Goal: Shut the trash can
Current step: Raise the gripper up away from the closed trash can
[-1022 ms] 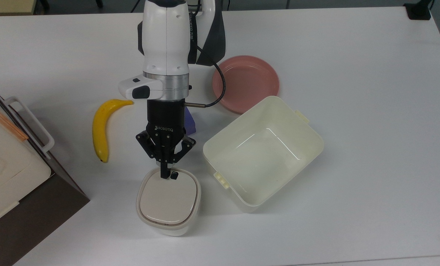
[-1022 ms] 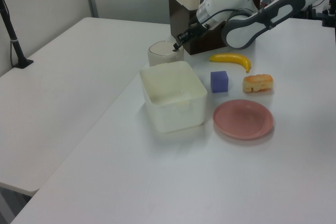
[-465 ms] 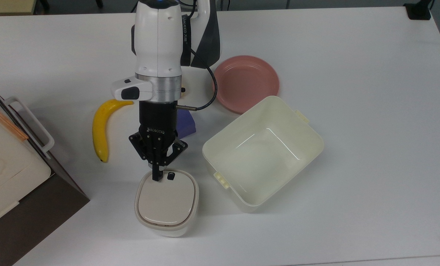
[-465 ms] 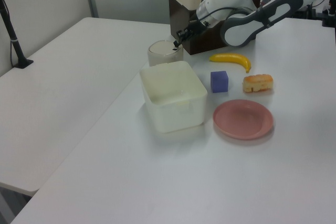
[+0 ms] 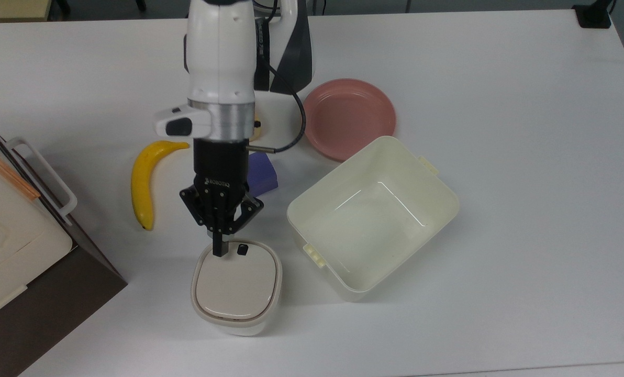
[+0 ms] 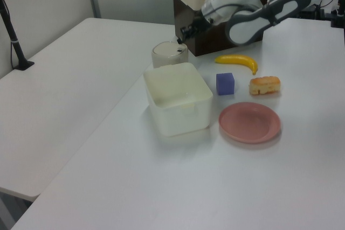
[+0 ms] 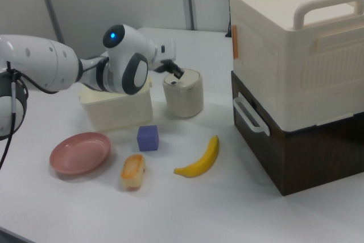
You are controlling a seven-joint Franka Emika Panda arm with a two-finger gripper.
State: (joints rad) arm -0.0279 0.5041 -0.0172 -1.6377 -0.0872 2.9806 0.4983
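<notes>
The trash can (image 5: 236, 289) is a small cream-beige bin near the table's front in the top view, left of the larger tub. Its flat lid lies down on the rim, with the small dark button (image 5: 242, 250) at the lid's far edge. My gripper (image 5: 218, 250) points slantwise down with its fingers shut together on nothing. Its tip is at the lid's far edge, just to the top view's left of the button. The left view has the trash can (image 6: 168, 54) with the gripper (image 6: 179, 40) at its top. In the right view the gripper (image 7: 178, 73) is over the trash can (image 7: 183, 95).
A lidless cream tub (image 5: 343, 183) stands right of the can in the top view, a pink plate (image 5: 349, 117) behind it. A banana (image 5: 144, 180) and purple block (image 5: 264, 172) lie near the arm, a bread piece (image 6: 264, 85) beyond. A cream-and-brown cabinet (image 5: 13, 251) fills the top view's left edge.
The gripper tip has shifted from beside the button toward the top view's left and risen slightly. The lid now sits flat and even in the rim.
</notes>
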